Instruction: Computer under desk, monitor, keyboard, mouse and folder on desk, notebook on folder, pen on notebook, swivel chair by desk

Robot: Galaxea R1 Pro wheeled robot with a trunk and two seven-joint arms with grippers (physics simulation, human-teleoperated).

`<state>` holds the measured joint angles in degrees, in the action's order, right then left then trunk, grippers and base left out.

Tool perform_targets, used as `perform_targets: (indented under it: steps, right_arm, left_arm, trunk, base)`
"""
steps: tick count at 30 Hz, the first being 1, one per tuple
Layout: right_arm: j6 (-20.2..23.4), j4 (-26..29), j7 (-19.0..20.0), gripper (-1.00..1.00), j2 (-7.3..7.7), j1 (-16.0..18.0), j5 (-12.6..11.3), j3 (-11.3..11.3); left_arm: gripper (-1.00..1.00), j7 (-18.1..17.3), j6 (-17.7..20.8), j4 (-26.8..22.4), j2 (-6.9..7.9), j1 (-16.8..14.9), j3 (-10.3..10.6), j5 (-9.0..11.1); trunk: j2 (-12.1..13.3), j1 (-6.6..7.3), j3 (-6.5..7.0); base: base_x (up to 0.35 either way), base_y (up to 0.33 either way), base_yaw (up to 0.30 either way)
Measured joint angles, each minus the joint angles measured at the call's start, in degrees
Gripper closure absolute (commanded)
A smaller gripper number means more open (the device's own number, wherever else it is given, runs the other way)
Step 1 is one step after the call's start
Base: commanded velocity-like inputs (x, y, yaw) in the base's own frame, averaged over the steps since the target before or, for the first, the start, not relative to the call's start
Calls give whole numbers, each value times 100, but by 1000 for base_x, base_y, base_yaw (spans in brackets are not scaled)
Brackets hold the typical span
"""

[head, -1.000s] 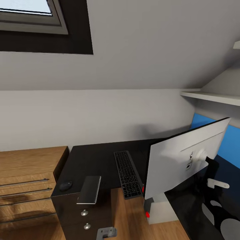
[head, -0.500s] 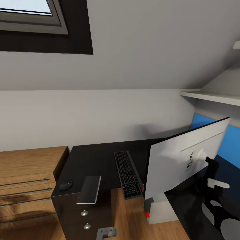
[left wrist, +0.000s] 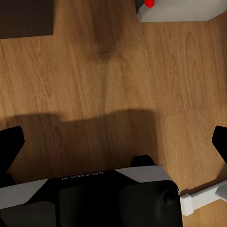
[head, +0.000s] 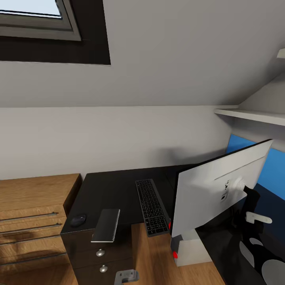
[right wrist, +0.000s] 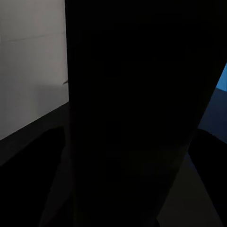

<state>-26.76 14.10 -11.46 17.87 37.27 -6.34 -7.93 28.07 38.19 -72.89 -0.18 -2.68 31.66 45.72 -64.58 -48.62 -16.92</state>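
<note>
We are looking down the left wrist view first: the left gripper point(left wrist: 116, 142) is hanging over the wooden floor point(left wrist: 94, 75), its two dark fingers spread wide to either side with nothing between them. Farther along that floor a corner of the light grey computer point(left wrist: 177, 10) is showing, its red dot just visible.

In the head view, nearest us, the computer point(head: 192, 250) is sitting on the floor under the desk point(head: 114, 190), below the monitor's lower edge. The dark drawer unit point(head: 95, 253) is standing under the desk's near left corner. On top at that corner the mouse point(head: 78, 219) is lying near the left edge, and the notebook point(head: 106, 225) is lying just beside it, overhanging the near edge slightly. The keyboard point(head: 152, 207) is running from the near edge toward the back, between notebook and monitor point(head: 217, 190). The monitor is tilting, pale back toward us, the right arm point(head: 253, 206) touching or holding it behind.

In the right wrist view the right gripper is pressed up against a dark surface; we cannot tell whether it is clamped.

A light-wood chest of drawers point(head: 35, 213) is standing beside the desk's left end.
</note>
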Motion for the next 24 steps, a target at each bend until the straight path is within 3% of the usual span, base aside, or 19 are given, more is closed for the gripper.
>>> perform_targets:
  steps: [11, 24]
  right_arm:
    - [10, -1, 5, 100, -6, 3, 40, -23]
    - [6, 3, 5, 100, -5, 1, 16, -1]
  left_arm:
    - [-100, 0, 0, 1, 0, 0, 4, 0]
    - [-100, 0, 0, 42, 0, 0, 9, 1]
  trunk:
    - [0, -1, 1]
    - [0, -4, 0]
  base:
    - [-26, 0, 0]
    - [-309, 0, 0]
